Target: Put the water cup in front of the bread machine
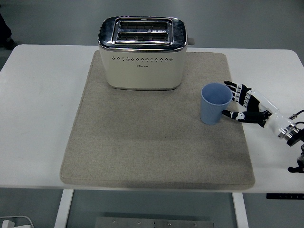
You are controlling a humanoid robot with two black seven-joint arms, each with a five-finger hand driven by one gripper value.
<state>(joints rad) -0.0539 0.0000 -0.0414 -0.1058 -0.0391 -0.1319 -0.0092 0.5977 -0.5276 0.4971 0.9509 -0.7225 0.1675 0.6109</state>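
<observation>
One light-blue plastic cup (216, 103) stands upright right of the cream two-slot toaster (142, 53), on the grey mat (142, 142); the right hand (245, 105), fingers spread, holding nothing, flanks it to grasp.

White table (33, 118), large grey mat (142, 152) lying flat across its middle

Beige mat (142, 142) on a white table (38, 118).
</observation>
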